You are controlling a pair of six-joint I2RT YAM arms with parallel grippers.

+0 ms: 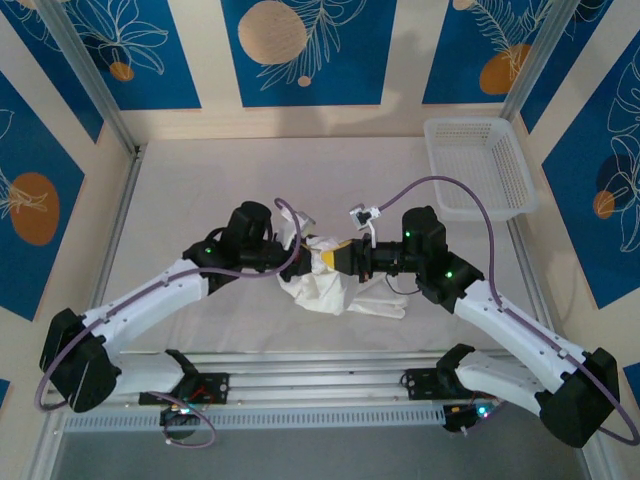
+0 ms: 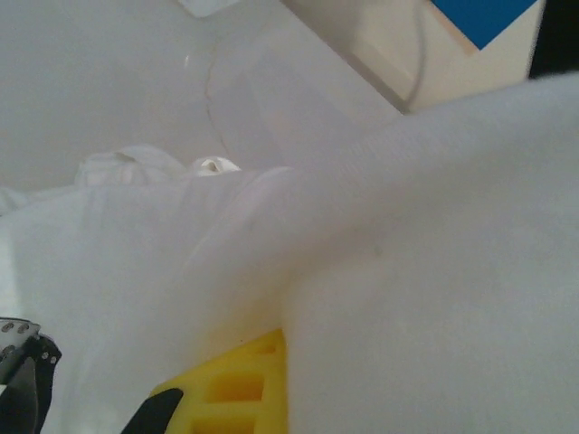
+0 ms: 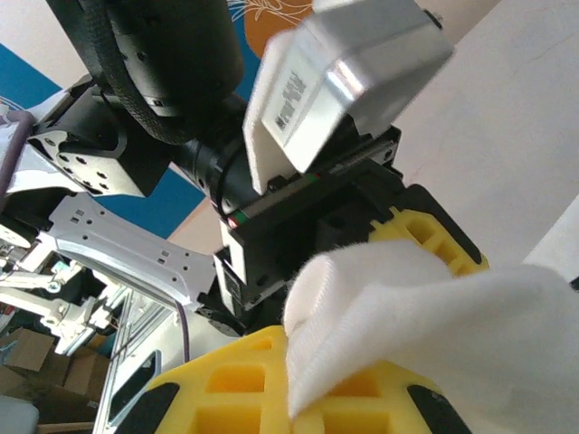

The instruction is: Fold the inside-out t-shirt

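The inside-out t-shirt (image 1: 322, 286) is a crumpled white bundle at mid table, lifted at its top between both arms, with its lower folds on the table. My left gripper (image 1: 307, 249) comes in from the left and my right gripper (image 1: 338, 257) from the right, tips almost meeting. In the right wrist view the right gripper (image 3: 312, 407) is shut, with a fold of the t-shirt (image 3: 452, 316) pinched between its yellow fingers. In the left wrist view the t-shirt (image 2: 407, 271) drapes over one yellow finger (image 2: 237, 387) and hides the other; that gripper is shut on the cloth.
A white lattice basket (image 1: 480, 165) stands at the back right corner of the white table (image 1: 200, 190). Metal frame posts run along both sides. The left arm's wrist (image 3: 298, 226) hangs right in front of the right wrist camera.
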